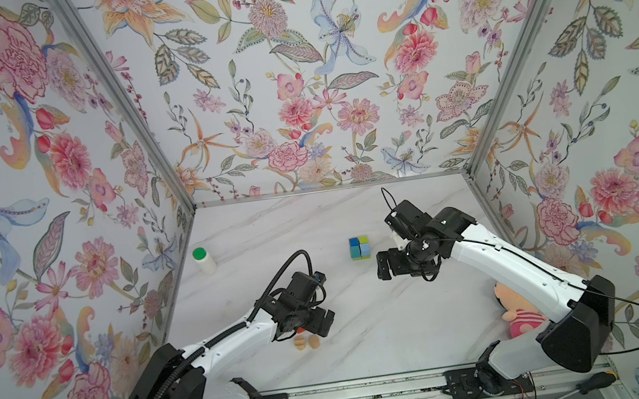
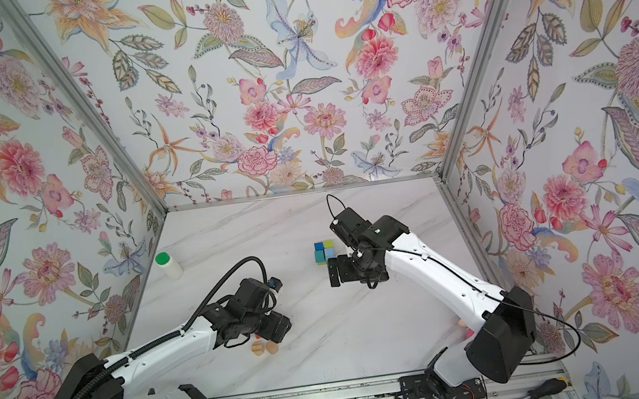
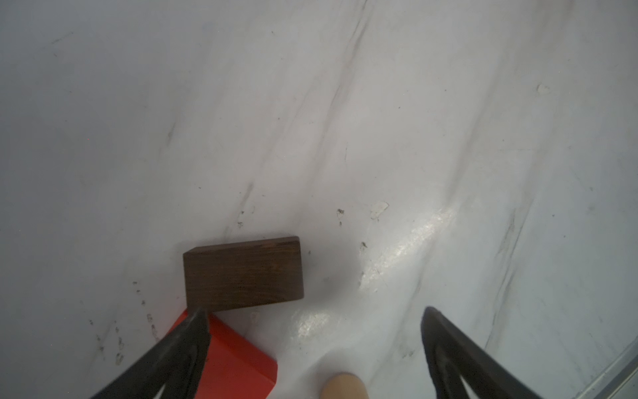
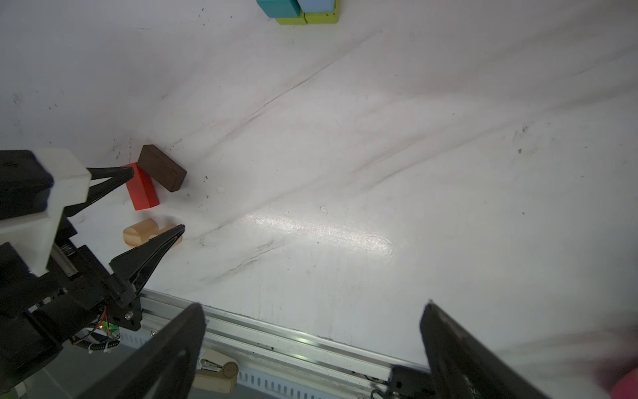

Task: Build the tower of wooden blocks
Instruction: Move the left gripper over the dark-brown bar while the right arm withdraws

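Plainly, left hand [image 3: 316,312] and right hand [image 4: 313,305] both gape wide, gripping nothing

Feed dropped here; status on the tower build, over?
Left gripper open, empty, over red block, brown block alongside. Right gripper open, empty, near cube stack. Tan pieces loose. Nothing blocking; bottle, doll off to the sides.

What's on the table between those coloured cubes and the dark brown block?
Nothing: the right wrist view shows only bare table between the cubes and brown block.
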Motion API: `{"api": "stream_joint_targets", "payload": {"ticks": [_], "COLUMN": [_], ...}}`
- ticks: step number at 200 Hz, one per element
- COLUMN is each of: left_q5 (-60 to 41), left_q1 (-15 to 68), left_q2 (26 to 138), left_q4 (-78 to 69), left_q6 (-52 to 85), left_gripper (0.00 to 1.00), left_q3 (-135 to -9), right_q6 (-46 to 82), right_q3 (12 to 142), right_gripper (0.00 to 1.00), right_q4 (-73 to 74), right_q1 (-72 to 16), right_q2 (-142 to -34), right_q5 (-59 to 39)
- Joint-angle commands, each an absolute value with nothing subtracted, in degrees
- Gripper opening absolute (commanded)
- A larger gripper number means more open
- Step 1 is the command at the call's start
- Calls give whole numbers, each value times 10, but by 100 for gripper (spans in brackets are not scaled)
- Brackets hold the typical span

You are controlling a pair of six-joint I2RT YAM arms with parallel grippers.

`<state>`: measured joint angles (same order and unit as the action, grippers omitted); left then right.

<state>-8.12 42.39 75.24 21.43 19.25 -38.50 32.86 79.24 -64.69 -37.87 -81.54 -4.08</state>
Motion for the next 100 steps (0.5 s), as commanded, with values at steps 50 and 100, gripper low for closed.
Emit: {"api": "stream_joint_targets", "payload": {"ticks": [50, 100], "left_q5": [-55, -60], "left_q1": [393, 370], "left_q2": [806, 851], "left_q4": [232, 242], "left_q6": [139, 126], "left_gripper": [96, 95], "left_q3": [-435, -455], "right_q6": [330, 319], "right_q3": [725, 717], "right_gripper": [99, 99], "right_q4": [-648, -648], "right_q1": [-325, -298], "right_q2": [-746, -732], "right_q5": [-58, -69]}}
